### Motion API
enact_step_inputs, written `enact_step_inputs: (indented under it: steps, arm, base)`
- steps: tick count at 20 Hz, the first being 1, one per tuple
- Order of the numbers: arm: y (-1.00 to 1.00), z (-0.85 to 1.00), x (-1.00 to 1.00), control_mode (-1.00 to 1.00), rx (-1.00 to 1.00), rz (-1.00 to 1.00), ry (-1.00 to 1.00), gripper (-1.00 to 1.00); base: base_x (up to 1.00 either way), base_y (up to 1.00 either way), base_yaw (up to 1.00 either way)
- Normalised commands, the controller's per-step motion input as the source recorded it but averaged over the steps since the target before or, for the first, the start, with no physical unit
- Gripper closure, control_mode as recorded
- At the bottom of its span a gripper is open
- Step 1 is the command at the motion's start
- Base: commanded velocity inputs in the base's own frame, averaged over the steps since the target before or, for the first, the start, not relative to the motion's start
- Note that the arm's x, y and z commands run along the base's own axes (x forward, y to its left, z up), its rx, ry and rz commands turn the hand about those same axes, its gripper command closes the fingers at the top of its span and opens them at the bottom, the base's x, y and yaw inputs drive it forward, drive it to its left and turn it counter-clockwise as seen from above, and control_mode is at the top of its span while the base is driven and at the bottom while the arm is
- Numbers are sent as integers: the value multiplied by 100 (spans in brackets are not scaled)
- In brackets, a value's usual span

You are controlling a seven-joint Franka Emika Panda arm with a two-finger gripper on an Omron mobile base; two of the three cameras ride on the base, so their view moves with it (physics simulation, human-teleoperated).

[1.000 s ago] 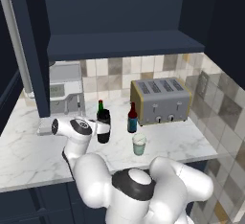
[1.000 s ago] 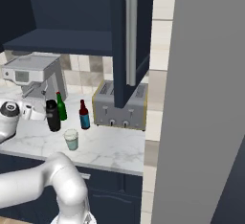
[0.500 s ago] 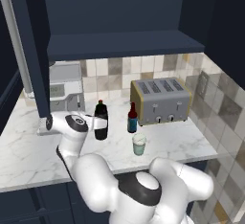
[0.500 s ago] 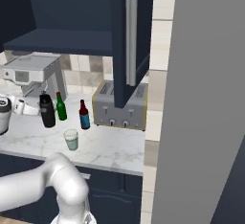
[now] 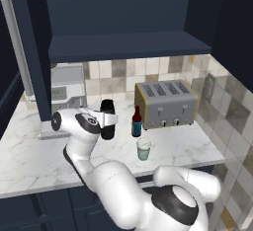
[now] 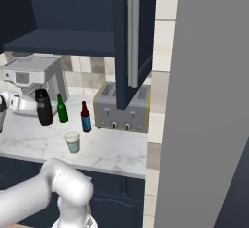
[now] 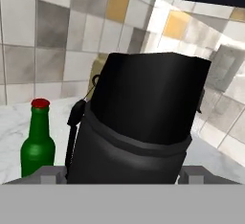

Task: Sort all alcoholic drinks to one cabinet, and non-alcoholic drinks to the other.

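My gripper (image 5: 107,122) is shut on the tall black flask (image 5: 107,110), which it grips from the left and holds just above the marble counter (image 5: 29,161). In the hand view the flask (image 7: 143,117) stands close between the fingertips (image 7: 51,174). The green bottle (image 6: 62,109) with its red cap stands right behind the flask. Beside it is the red-brown bottle (image 5: 137,122) with a blue label. In front stands the small teal cup (image 5: 144,149). A navy wall cabinet shelf (image 5: 128,45) hangs above them.
A silver toaster (image 5: 165,104) stands at the right against the tiled wall, and a coffee machine (image 5: 66,89) at the back left. An open navy cabinet door with a long silver handle (image 6: 132,42) hangs over the toaster. Another door edge (image 5: 29,52) stands at the left.
The flask has risen a little off the counter with the gripper and shifted slightly left. The bottles and the cup have stayed where they were.
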Motion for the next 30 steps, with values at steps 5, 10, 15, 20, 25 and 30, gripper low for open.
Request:
enact_step_inputs:
  steps: [5,10,15,20,25,30]
  arm:
    - [-43,35,-39,-100,0,23,2,100]
    - [-31,49,-29,-100,1,20,9,100]
    - [-13,66,-15,-100,4,10,14,100]
    - [-7,70,-10,-100,8,7,9,100]
    - [0,66,-6,-100,11,8,2,100]
    - [0,61,-1,-100,10,10,0,100]
  base:
    - [0,0,0]
    - [0,0,0]
    - [0,0,0]
    - [0,0,0]
    - [0,0,0]
    - [0,0,0]
